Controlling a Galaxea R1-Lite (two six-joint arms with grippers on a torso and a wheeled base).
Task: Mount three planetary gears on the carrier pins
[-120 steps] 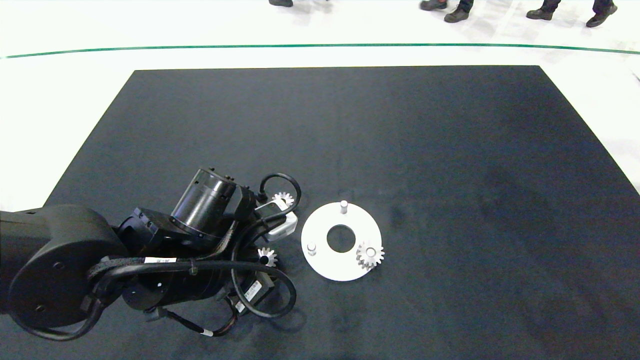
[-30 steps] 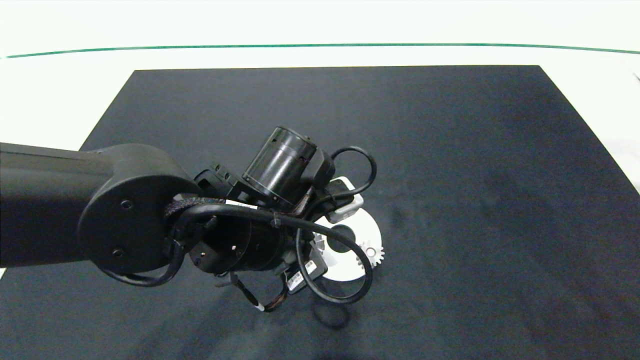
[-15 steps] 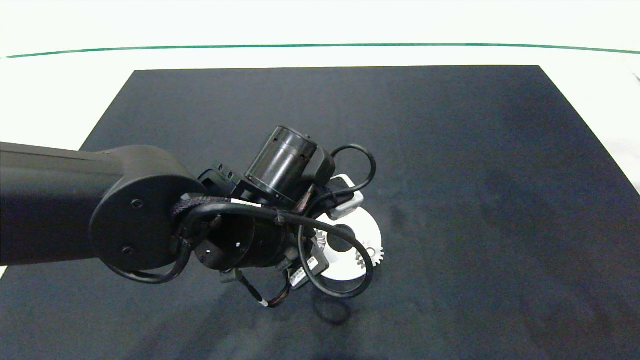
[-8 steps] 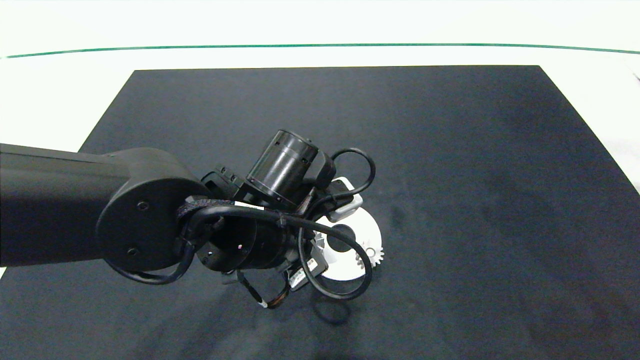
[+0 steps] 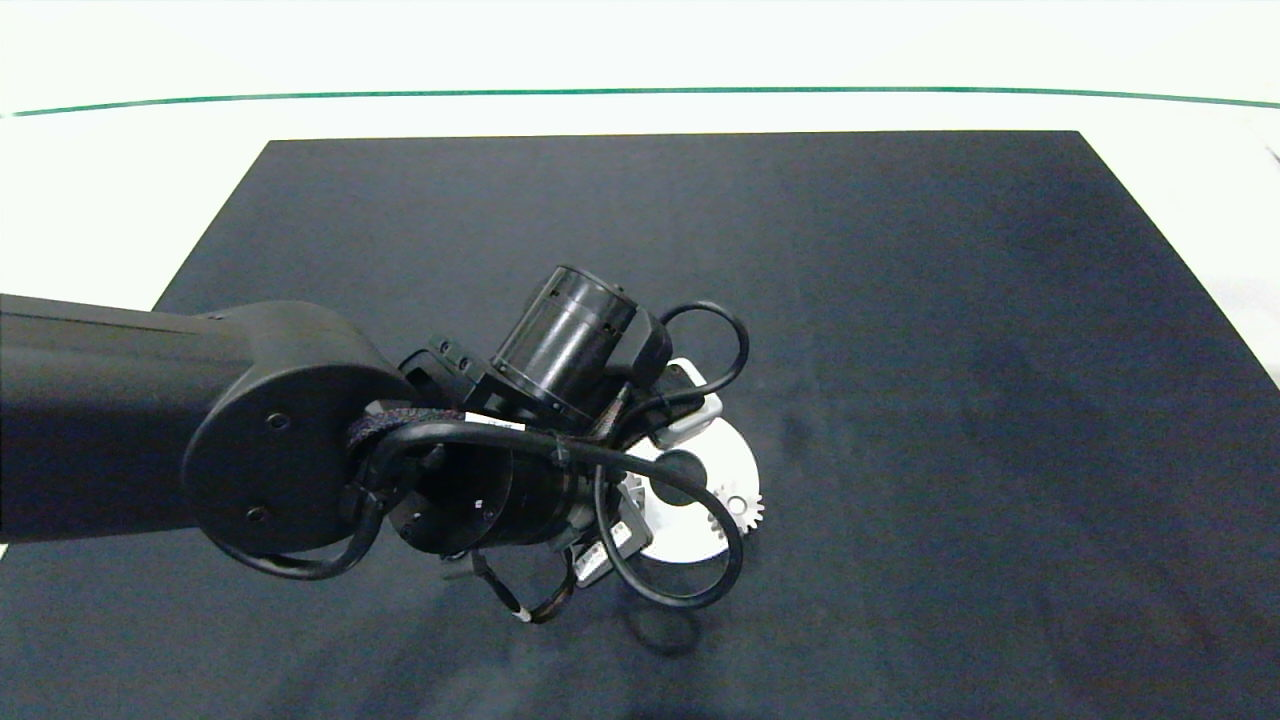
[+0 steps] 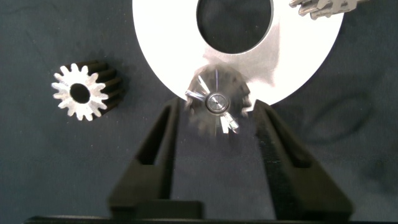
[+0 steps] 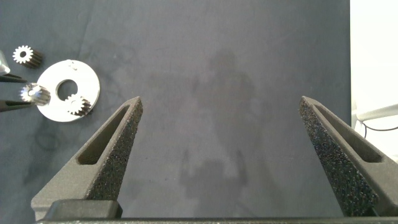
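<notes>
Steel gear (image 6: 214,104) is seated on a pin (image 6: 216,101) at the white disc's (image 6: 298,59) rim, flanked by the spread, released fingers of the left gripper (image 6: 216,127). One gear (image 5: 737,507) is already mounted; another (image 6: 83,91) lies on the black mat (image 5: 900,350) beside the disc. The right gripper (image 7: 227,155), open, is held well clear.

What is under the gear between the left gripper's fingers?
The gear sits on a carrier pin, whose tip shows through the bore, at the rim of the white disc. The left gripper is open around it. The disc surface beneath the gear is covered.
</notes>
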